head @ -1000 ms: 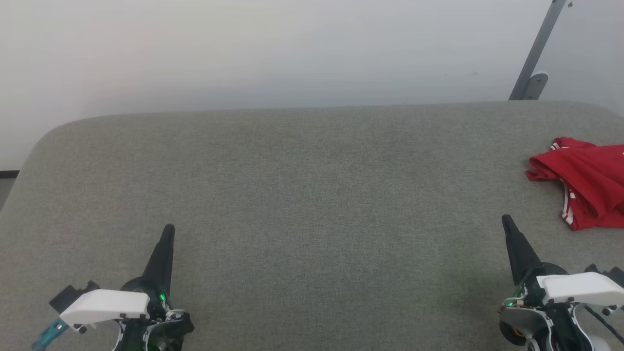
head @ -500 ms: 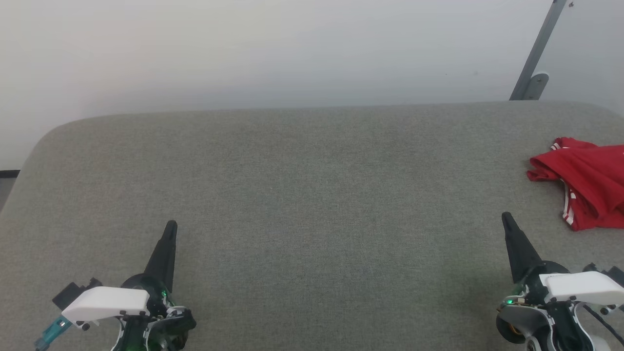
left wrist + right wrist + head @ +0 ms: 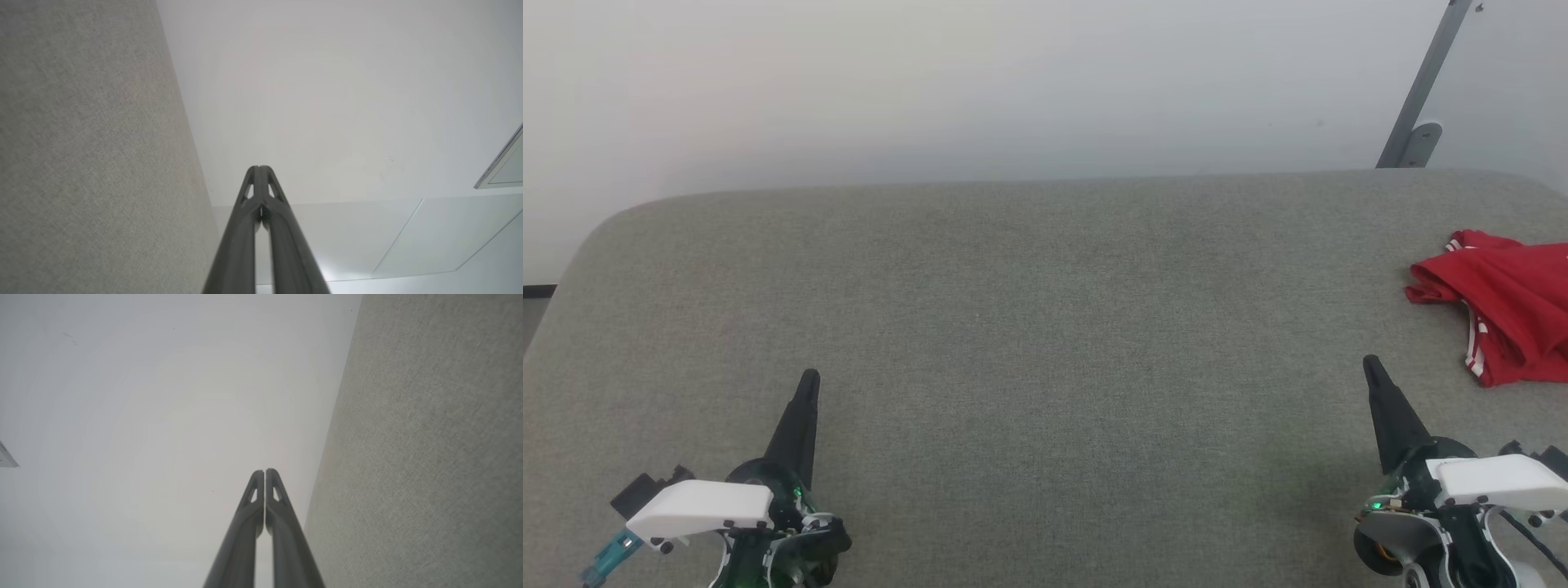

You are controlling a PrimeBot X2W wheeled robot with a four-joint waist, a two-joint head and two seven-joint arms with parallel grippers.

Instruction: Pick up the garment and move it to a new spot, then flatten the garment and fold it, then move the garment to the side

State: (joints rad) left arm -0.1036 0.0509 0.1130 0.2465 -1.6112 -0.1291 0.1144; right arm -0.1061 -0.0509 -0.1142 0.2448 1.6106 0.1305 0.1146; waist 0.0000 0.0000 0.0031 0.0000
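**Both grippers clenched and empty; shirt bunched at right edge**

Across most of head view: grey fabric surface (image 3: pixel 1045 327), with pale wall (image 3: pixel 1013 82) behind. Crumpled at right edge of surface, partly cut off by frame: red shirt (image 3: pixel 1503 306), white-striped trim showing. At lower left: left gripper (image 3: pixel 809 377), fingers pressed together, grasping nothing, well apart from shirt. At lower right: right gripper (image 3: pixel 1370 361), likewise clenched and empty, near shirt, not touching. At upper right, against wall: slanted grey metal strut (image 3: pixel 1421 90).
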